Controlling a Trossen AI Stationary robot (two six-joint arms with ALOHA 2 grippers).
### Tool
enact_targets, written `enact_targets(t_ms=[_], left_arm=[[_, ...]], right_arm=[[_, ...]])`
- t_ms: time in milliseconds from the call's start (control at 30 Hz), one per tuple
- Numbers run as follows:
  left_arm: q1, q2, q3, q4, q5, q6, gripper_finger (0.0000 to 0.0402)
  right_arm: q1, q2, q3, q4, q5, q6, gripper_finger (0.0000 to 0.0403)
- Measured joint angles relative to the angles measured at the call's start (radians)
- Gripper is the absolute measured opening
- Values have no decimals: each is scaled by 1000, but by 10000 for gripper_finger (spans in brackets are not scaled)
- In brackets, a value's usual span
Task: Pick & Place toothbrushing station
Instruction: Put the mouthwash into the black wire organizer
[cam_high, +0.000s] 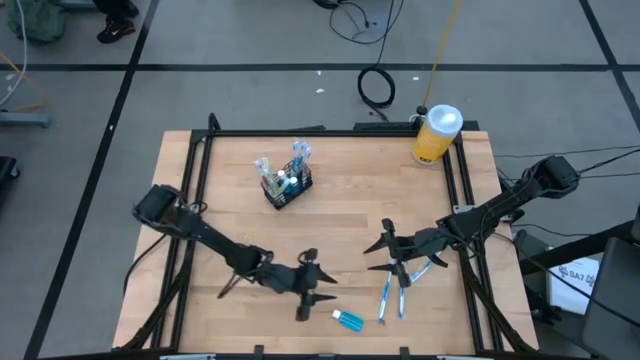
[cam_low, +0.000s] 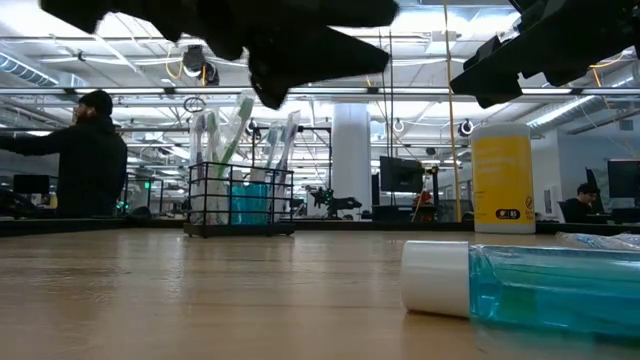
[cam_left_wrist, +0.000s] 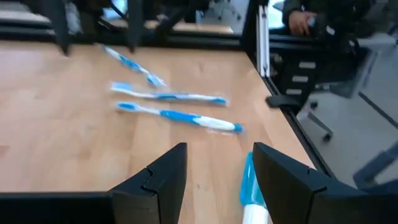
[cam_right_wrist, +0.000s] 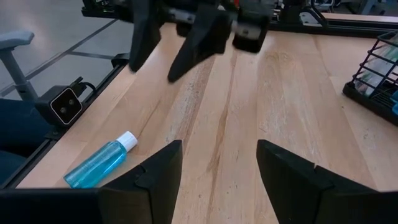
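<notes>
The toothbrushing station, a black wire-mesh caddy (cam_high: 287, 186) with toothbrushes standing in it, rests on its base at the table's far middle (cam_low: 240, 200); its corner shows in the right wrist view (cam_right_wrist: 378, 73). My left gripper (cam_high: 320, 288) hovers open near the front edge, just left of a small blue bottle (cam_high: 348, 319) lying on its side (cam_left_wrist: 250, 190). My right gripper (cam_high: 378, 250) stands open at the right, its fingers empty (cam_right_wrist: 217, 167), above three loose blue-and-white toothbrushes (cam_high: 398, 292) lying flat (cam_left_wrist: 180, 116).
A tall yellow bottle with a white cap (cam_high: 436, 134) stands at the far right corner (cam_low: 502, 180). A black frame rail (cam_high: 195, 170) runs along the table's sides. A person (cam_low: 85, 155) stands in the room behind. Bare wood (cam_high: 360, 190) lies between the caddy and the grippers.
</notes>
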Motion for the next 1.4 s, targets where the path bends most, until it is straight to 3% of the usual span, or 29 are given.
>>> enact_targets(t_ms=[333,800,1067,1400], left_arm=[[18,139,78,-24,133,83,186],[4,172,77,-45,185,120,186],[4,266,78,118,244,113,186],[4,337,102,123,246,112,186]], right_arm=[[0,0,0,-1,0,0,199],[0,0,0,-2,0,0,199],[0,0,0,0,0,0,199],[0,0,0,-1,1,0,199]])
